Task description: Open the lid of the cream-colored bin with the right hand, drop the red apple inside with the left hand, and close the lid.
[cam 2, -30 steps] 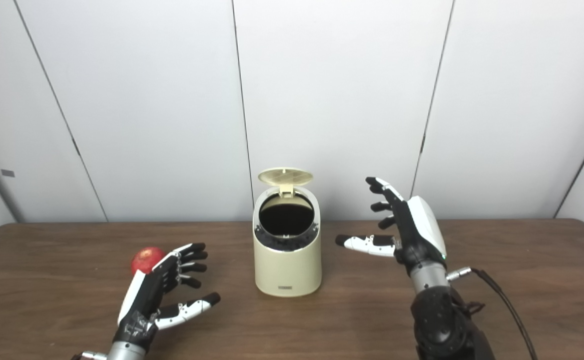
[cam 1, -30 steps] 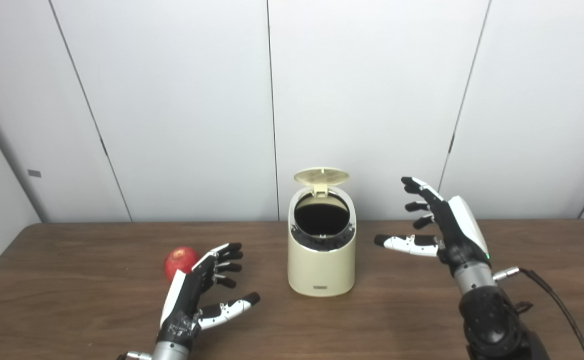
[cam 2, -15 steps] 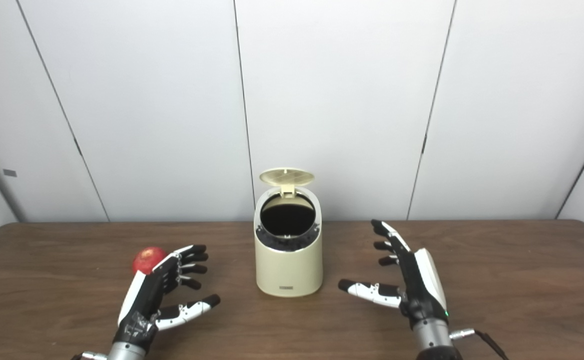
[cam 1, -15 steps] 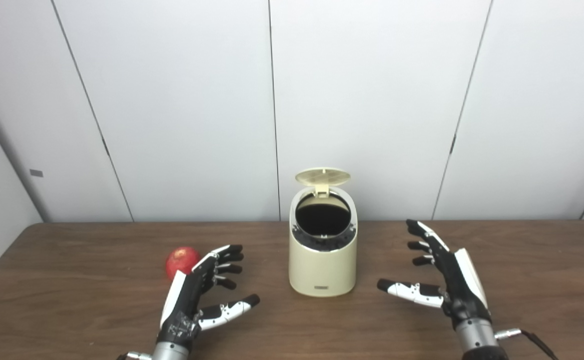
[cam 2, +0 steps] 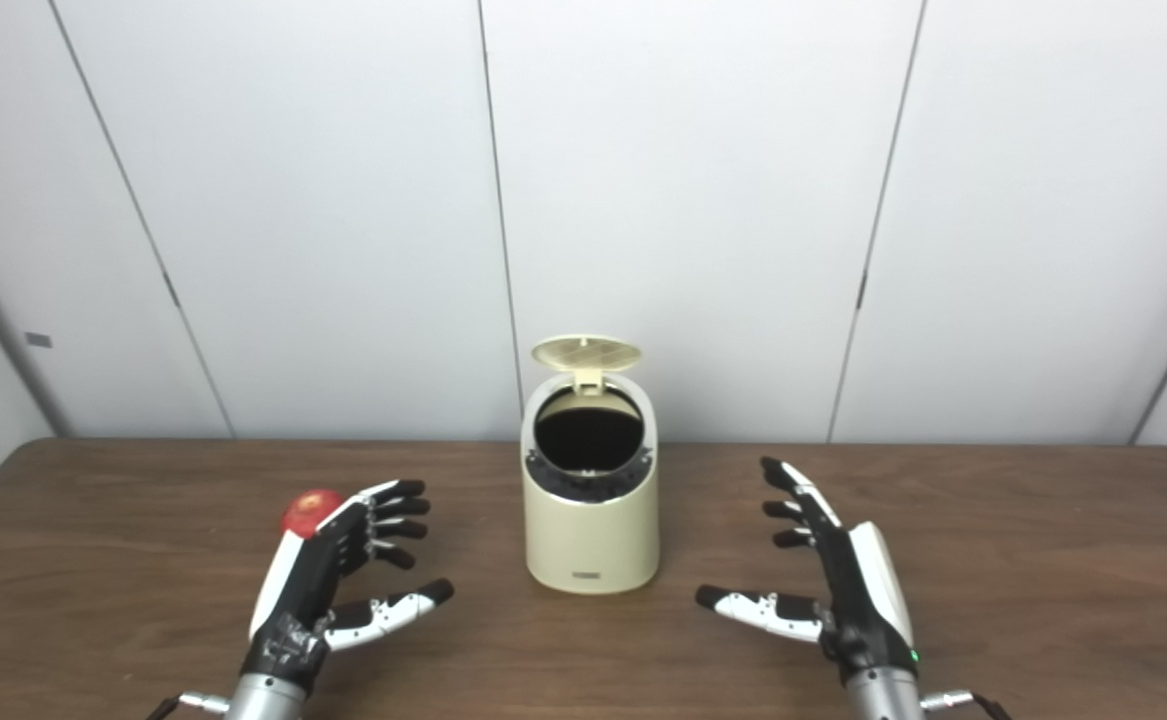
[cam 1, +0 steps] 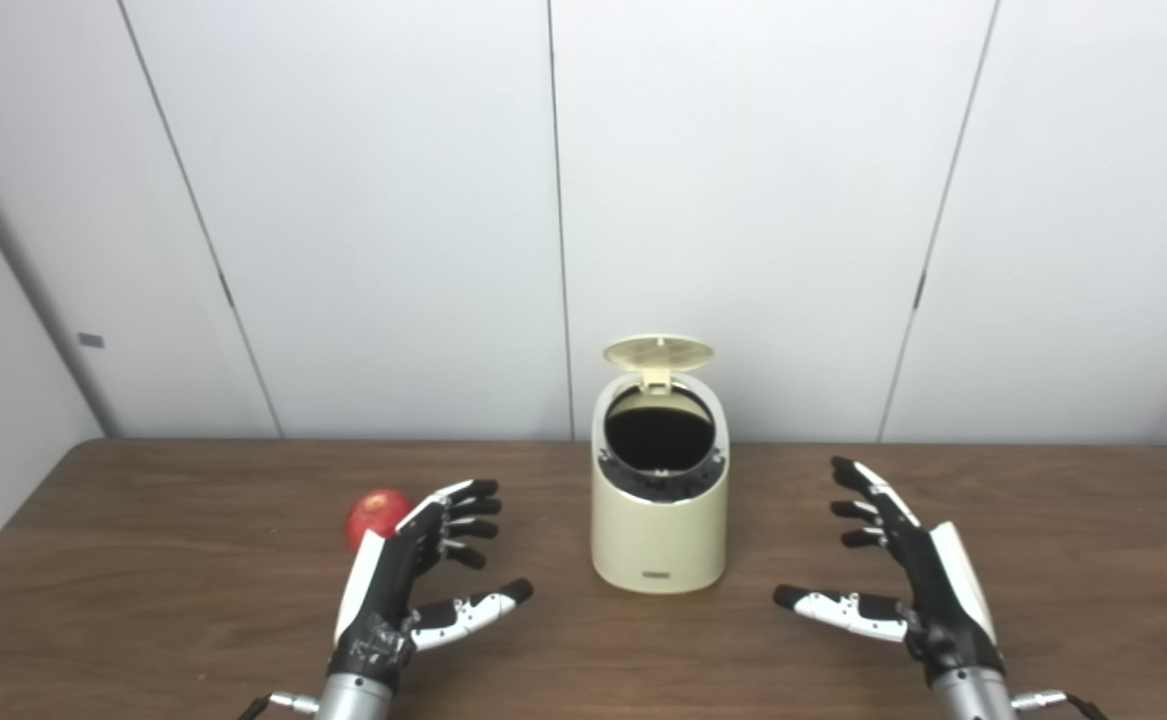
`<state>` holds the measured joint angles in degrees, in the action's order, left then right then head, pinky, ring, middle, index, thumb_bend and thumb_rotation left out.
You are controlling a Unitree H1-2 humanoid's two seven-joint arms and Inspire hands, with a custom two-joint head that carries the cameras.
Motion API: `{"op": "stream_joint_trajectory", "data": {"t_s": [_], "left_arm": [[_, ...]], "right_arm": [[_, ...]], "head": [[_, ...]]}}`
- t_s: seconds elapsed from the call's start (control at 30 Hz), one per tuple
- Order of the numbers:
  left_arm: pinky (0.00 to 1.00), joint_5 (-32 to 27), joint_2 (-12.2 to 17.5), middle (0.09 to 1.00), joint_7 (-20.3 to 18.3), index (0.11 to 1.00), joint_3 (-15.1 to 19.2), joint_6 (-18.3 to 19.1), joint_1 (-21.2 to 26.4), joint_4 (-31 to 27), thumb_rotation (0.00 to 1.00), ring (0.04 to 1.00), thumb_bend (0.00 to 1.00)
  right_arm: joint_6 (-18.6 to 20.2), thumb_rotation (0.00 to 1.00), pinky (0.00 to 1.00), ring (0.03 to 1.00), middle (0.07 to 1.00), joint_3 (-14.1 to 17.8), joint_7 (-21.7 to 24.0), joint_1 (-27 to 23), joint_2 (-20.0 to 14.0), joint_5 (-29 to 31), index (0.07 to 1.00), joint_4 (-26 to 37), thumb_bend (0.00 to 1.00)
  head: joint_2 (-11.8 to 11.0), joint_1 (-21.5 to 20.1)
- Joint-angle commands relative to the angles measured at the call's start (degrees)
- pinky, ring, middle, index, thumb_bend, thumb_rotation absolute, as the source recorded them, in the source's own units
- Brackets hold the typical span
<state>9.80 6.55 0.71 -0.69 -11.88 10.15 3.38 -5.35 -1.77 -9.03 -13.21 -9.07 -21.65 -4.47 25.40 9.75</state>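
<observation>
Cream-colored bin point(cam 1: 658, 530): lid point(cam 1: 659, 352) raised, interior dark, contents indiscernible. Left hand point(cam 1: 413, 570) partly hides red apple point(cam 1: 375, 513). Both hands, including right hand point(cam 1: 903, 580), spread, empty.

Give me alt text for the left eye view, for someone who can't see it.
A cream-colored bin stands mid-table with its lid flipped open. The open left hand hovers beside a red apple on the wooden table; the open right hand hovers right of the bin, holding nothing.

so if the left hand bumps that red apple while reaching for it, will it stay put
Probably not. The red apple is round and sits loose on the smooth table, so a nudge from the open left hand would likely roll it away. Its skin looks glossy, so it may slip in a loose grasp.
</observation>
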Motion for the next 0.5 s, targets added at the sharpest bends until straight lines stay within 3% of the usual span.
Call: {"op": "stream_joint_trajectory", "data": {"t_s": [0.0, 0.13, 0.47], "left_arm": [[0.56, 1.2, -0.7, 0.739, 1.0, 0.789, -0.4, -1.2, 1.4, -2.0, 0.03, 0.678, 0.68], [0.55, 2.2, -1.6, 0.750, 1.5, 0.785, -1.2, -1.5, 1.7, -1.1, 0.02, 0.689, 0.68], [0.53, 8.2, -0.9, 0.739, 5.0, 0.765, 0.1, -1.1, 2.0, -3.6, 0.04, 0.669, 0.71]], "right_arm": [[-3.7, 0.14, 0.66, 0.780, 0.877, 1.0, -0.8, -1.2, -1.3, 1.0, 0.881, 0.2, 0.76], [-4.6, 0.06, 0.69, 0.789, 0.887, 1.7, -0.4, -1.2, -1.7, 2.7, 0.884, -0.7, 0.76], [-1.3, 0.04, 0.70, 0.785, 0.882, 1.7, 0.8, -0.3, -1.7, 2.0, 0.881, 3.0, 0.75]], "head": [[0.0, 1.2], [-0.2, 3.2], [0.0, 4.0]]}}
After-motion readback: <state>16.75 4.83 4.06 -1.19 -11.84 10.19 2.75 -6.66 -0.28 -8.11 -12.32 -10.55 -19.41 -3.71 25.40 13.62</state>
